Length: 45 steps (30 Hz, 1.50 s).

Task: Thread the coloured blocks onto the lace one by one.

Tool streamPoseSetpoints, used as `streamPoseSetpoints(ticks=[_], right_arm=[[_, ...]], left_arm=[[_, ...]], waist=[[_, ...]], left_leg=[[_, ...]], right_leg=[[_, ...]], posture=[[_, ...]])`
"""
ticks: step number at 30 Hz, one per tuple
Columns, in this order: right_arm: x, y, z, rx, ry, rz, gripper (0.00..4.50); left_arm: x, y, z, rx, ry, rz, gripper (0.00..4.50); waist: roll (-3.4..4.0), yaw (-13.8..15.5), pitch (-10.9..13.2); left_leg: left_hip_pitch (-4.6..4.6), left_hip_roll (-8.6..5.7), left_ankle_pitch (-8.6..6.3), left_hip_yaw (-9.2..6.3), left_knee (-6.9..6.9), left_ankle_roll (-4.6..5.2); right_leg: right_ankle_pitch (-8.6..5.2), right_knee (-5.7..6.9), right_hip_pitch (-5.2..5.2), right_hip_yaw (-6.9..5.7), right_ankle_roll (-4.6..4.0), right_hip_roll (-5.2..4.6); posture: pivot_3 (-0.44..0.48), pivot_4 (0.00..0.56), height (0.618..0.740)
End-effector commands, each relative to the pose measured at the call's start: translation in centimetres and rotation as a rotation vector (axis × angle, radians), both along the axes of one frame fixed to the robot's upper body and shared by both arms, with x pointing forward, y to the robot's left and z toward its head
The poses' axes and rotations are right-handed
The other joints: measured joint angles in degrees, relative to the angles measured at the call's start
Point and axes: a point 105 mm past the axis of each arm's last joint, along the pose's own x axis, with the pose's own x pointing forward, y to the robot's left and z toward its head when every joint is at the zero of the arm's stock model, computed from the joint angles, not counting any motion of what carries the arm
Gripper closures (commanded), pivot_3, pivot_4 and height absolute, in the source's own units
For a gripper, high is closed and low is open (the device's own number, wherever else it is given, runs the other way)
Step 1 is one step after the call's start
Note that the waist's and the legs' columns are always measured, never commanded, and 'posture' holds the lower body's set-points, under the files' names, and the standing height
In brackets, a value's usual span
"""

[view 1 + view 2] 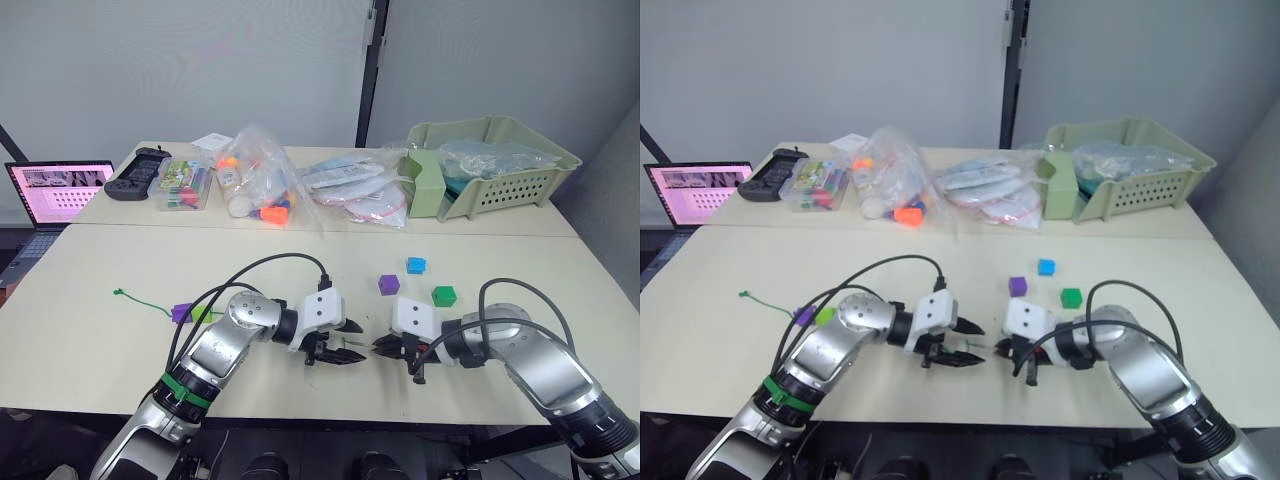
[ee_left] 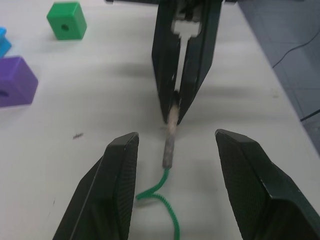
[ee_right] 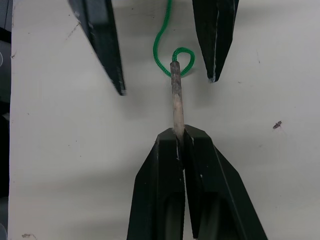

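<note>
The lace [image 2: 169,205] is a thin green cord with a stiff pale tip [image 3: 176,100]. My right gripper [image 3: 181,134] is shut on that tip, low over the table near its front edge. Facing it, my left gripper [image 2: 176,136] is open, its fingers either side of the tip without touching it. The cord runs left to a knot [image 1: 118,293], with a purple block [image 1: 181,312] and a lime green block [image 1: 203,313] on or against it; I cannot tell which. Loose behind my right gripper lie a purple block [image 1: 389,284], a blue block [image 1: 416,265] and a dark green block [image 1: 444,295].
Along the back of the table stand a pale green basket [image 1: 500,170], clear bags of parts [image 1: 262,185], a small clear box [image 1: 184,185] and a black controller [image 1: 137,172]. A laptop [image 1: 55,195] sits off the left edge. Black cables arc over both forearms.
</note>
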Motion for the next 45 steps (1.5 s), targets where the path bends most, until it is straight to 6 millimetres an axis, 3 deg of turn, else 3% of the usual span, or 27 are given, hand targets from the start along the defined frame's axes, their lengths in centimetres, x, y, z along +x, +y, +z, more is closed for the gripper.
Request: streamPoseSetpoints(ticks=[1,15,23,38,42,45], right_arm=[[-0.1,0.2,0.9,0.007,-0.037,0.005,4.5],[-0.1,0.2,0.9,0.009,-0.032,0.0,4.5],[-0.1,0.2,0.8,0.012,-0.03,-0.001,4.5],[-0.3,0.3,1.0,0.045,-0.026,-0.029,4.5],[-0.4,-0.4,1.8,0.092,-0.034,-0.097,3.12],[-0.6,-2.2,2.4,0.133,-0.052,-0.214,2.12]], left_arm=[[0.0,-0.4,1.0,-0.016,-0.047,-0.019,1.93],[0.2,-0.6,0.8,-0.018,-0.058,-0.013,1.93],[0.1,-0.8,0.6,-0.014,-0.05,-0.019,4.45],[0.2,-0.9,0.7,-0.014,-0.049,-0.017,4.48],[0.3,-0.7,0.7,-0.008,-0.051,-0.014,4.5],[0.3,-0.5,0.7,-0.002,-0.052,-0.012,4.5]], waist=[[0.0,0.0,0.0],[0.0,0.1,0.0],[0.0,0.1,0.0],[0.0,0.1,0.0],[0.0,0.1,0.0],[-0.01,0.3,0.0]], left_leg=[[-0.01,0.0,0.0,0.0,0.0,0.0],[0.0,-0.01,0.0,0.0,0.0,0.0],[0.0,-0.01,0.0,0.0,0.0,0.0],[-0.01,-0.01,0.0,0.0,0.0,0.0],[-0.02,-0.01,0.0,0.0,0.0,0.0],[-0.05,-0.02,0.0,-0.04,0.0,0.0]], right_leg=[[0.0,0.0,0.0,0.0,0.0,-0.01],[0.0,-0.03,0.03,0.0,0.0,-0.02],[0.0,-0.04,0.03,0.0,0.0,-0.02],[0.0,-0.04,0.03,0.0,0.0,-0.01],[0.0,-0.04,0.03,0.01,0.0,-0.02],[0.0,-0.05,0.03,-0.02,0.01,-0.02]], posture=[[0.0,0.15,0.74],[0.0,0.15,0.74],[0.0,0.15,0.74],[0.0,0.15,0.74],[0.0,0.15,0.74],[0.0,0.15,0.74]])
